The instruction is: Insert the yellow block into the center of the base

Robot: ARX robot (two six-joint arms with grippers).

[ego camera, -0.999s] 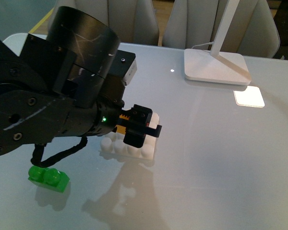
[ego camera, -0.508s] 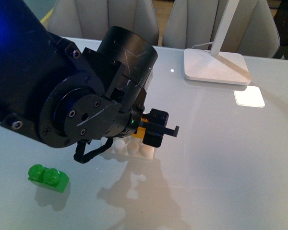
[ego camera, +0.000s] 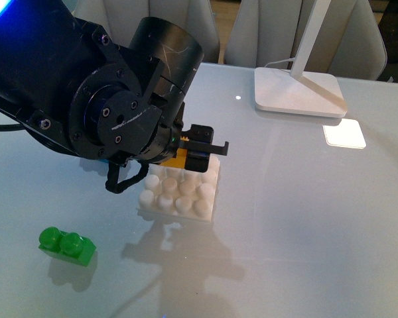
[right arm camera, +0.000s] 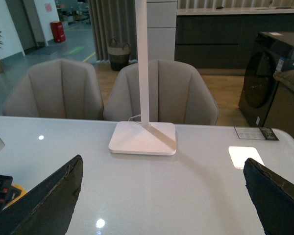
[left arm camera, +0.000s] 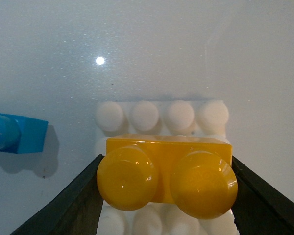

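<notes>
My left gripper (ego camera: 200, 154) is shut on the yellow block (ego camera: 178, 161) and holds it over the far part of the white studded base (ego camera: 186, 197). In the left wrist view the yellow block (left arm camera: 166, 171) sits between the two black fingers (left arm camera: 71, 208), studs towards the camera. A row of the base's studs (left arm camera: 161, 115) shows beyond it and more below it. I cannot tell whether the block touches the base. My right gripper (right arm camera: 161, 205) is open and empty above the table, facing the lamp; it is out of the front view.
A green two-stud brick (ego camera: 67, 246) lies at the near left. A blue brick (left arm camera: 14, 133) lies beside the base. The white lamp foot (ego camera: 298, 91) and its pole stand at the back right, with a lit patch (ego camera: 343, 134) near it. Chairs stand behind the table.
My left arm has turned and carried the yellow block from the base's right front edge back over its far part. More of the base's studs now show.
</notes>
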